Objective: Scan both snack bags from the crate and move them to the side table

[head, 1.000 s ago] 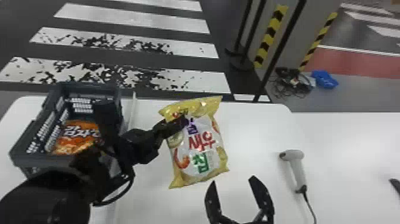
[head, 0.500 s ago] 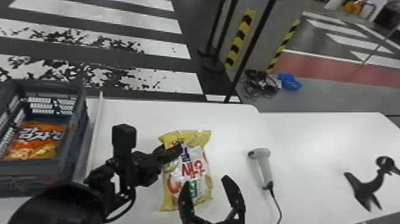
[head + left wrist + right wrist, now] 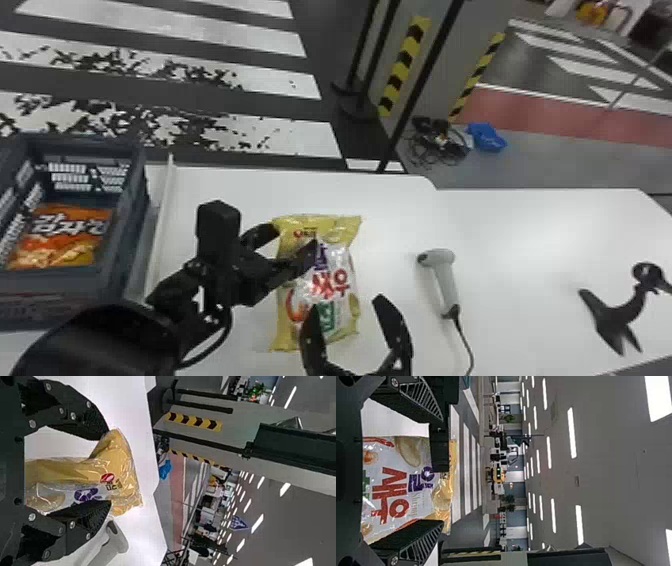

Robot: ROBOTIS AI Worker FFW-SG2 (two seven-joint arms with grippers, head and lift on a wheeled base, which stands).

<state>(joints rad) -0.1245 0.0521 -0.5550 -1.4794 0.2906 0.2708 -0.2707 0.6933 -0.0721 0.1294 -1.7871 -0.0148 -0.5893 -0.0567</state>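
The yellow snack bag (image 3: 345, 280) is at the middle of the white table, in front of the left gripper (image 3: 292, 240). In the left wrist view, the left gripper (image 3: 107, 473) stands open, its fingers spread on either side of the bag (image 3: 123, 467). The right gripper (image 3: 347, 304) is open at the bottom middle, one finger overlapping the bag's lower part. Between the right gripper (image 3: 443, 471) fingers the printed bag face (image 3: 391, 490) appears, a left finger crossing it. An orange snack bag (image 3: 65, 235) lies in the crate (image 3: 131, 210). The grey scanner (image 3: 442, 275) rests right of the yellow bag.
A pale raised strip (image 3: 161, 225) runs between crate and work area. The scanner's cable (image 3: 465, 340) trails to the front edge. A black stand-like object (image 3: 617, 315) is at the far right of the white tabletop (image 3: 525, 235). Striped posts stand beyond the back edge.
The head view has turned rightward. The yellow bag has come down nearer the tabletop, and the left gripper's fingers have spread apart on it. The right gripper remains open.
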